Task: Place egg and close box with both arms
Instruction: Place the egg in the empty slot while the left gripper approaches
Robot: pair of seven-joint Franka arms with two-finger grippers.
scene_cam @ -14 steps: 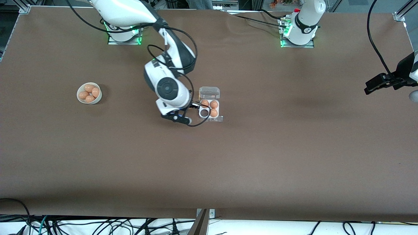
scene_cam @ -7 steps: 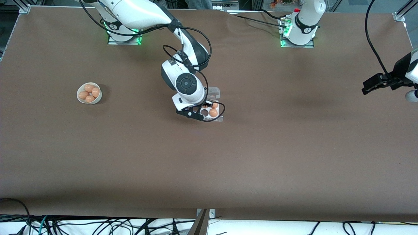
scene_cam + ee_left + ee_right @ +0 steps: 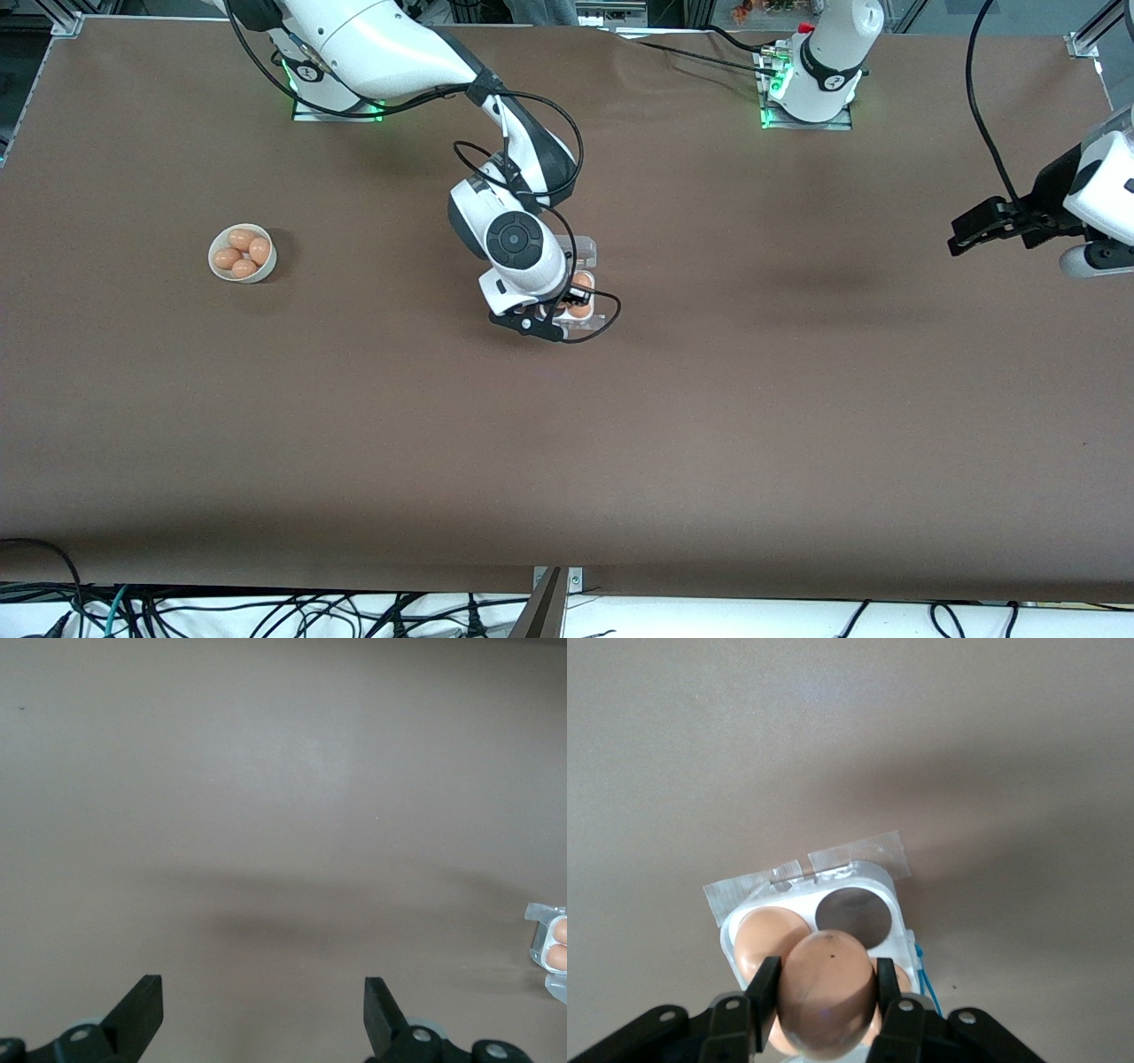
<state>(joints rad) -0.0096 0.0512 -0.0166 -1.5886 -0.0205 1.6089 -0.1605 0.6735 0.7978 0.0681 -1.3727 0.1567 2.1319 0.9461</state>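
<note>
currently the right gripper [image 3: 826, 1014] is pinching an egg [image 3: 828, 992] between its two fingers and hanging over the box [image 3: 819, 921], which is sitting just above the middle of the front view, so the egg-placing step looks to be in hand. next move probably calls for lining the egg over the one empty cup [image 3: 851, 917], lowering it in and letting go, then both arms folding the lid down. in the front view the right gripper [image 3: 562, 307] is covering most of the box [image 3: 580, 297]. the box is white with eggs already in its other cups, tape strips showing at one edge, and its clear lid [image 3: 586, 251] is standing open. the left gripper [image 3: 974, 229] is moving in from the right edge of the front view, over bare table [image 3: 797, 399], jaws spread with nothing between them. a bowl [image 3: 242, 253] of eggs is sitting at the left of the frame.
</note>
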